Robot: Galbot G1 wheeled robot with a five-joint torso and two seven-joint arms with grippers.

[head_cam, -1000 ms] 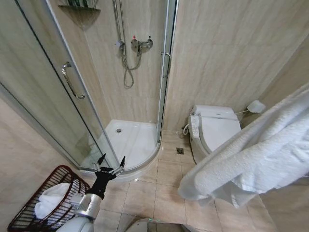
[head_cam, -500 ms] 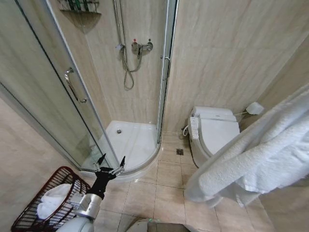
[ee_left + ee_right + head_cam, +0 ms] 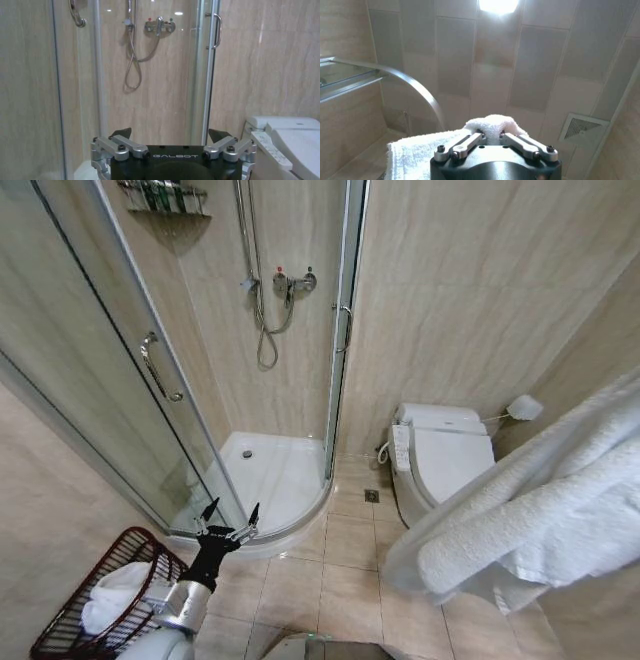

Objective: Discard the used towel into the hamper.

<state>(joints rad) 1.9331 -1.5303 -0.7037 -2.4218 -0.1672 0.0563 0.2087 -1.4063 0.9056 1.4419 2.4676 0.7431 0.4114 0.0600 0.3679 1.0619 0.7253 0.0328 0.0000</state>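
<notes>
One fold of the used towel [image 3: 492, 129] is all the right gripper [image 3: 492, 139] pinches between closed fingers, so it could slip free well short of the hamper [image 3: 60, 630], down beside the wide-open, empty left gripper [image 3: 229, 519].

1. This is a bathroom, most likely in a home or hotel room.
2. A corner shower cubicle [image 3: 200, 350] with curved glass doors and chrome handles stands at the far left, with a white shower tray [image 3: 270, 470] at its base.
3. A mixer tap [image 3: 290, 280] with a hanging hose is fixed to the shower wall, and a wire shelf [image 3: 165, 197] of bottles sits high up.
4. A white toilet [image 3: 440, 455] with a side control panel stands at the right.
5. Beige tiles cover the walls and floor, and a floor drain [image 3: 372, 495] lies beside the toilet.
6. The right wrist view shows a tiled ceiling with a vent grille [image 3: 582, 129].
</notes>
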